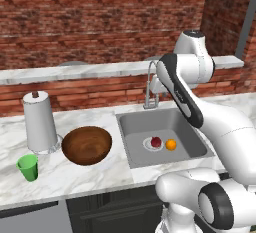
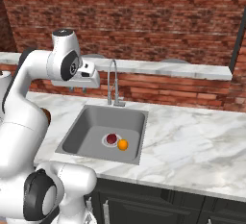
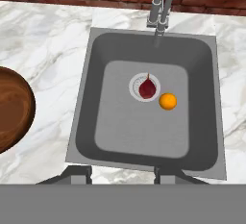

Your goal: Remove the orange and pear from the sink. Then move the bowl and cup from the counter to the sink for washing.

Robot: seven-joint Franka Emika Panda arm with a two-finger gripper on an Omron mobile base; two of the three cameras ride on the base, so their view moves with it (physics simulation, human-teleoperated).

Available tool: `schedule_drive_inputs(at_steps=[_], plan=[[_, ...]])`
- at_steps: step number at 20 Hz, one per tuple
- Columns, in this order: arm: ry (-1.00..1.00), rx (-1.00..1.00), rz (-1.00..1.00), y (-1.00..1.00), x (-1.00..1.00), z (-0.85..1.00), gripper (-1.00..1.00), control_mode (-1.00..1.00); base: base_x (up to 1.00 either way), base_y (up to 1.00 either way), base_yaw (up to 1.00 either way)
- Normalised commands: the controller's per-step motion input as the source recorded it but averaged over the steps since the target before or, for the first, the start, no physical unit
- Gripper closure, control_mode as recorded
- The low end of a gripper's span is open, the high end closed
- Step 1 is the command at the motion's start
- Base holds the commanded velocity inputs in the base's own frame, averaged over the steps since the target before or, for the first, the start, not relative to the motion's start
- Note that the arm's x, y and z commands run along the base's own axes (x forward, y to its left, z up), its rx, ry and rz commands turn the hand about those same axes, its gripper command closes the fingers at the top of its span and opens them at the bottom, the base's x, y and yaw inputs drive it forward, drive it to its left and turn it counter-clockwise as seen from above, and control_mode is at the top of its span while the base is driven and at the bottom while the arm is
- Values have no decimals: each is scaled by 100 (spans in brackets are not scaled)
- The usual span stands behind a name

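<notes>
Fingertips [image 3: 122,175] hang half-open, empty, above the sink [image 3: 202,103]; descend straight onto the orange [image 3: 167,101], avoiding the nearby pear [image 3: 147,89].

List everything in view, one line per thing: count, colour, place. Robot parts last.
sink: one, grey, set in the counter
tap: one, steel, behind the sink
pear: one, dark red, on the sink drain
orange: one, orange, sink floor, beside the pear
bowl: one, dark brown, counter left of the sink
cup: one, green, counter left of the bowl
paper towel roll: one, white, behind the cup
counter: one, white marble
gripper: one, jaws dark, above the sink, holding nothing
</notes>
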Motion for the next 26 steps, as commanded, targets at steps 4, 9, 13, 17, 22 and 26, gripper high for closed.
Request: schedule_drive_inputs(at_steps=[4, 9, 13, 17, 22, 26], plan=[[0, 0, 0, 0, -1, -3, -100, -100, 0, 0, 0], [0, -1, 0, 0, -6, -6, -100, -100, 0, 0, 0], [0, -6, 0, 0, -9, -7, -100, -100, 0, 0, 0], [1, -4, 0, -3, -7, -8, -100, -100, 0, 0, 0], [0, -1, 0, -8, -9, -11, -100, -100, 0, 0, 0], [0, 0, 0, -10, -11, -11, -100, -100, 0, 0, 0]])
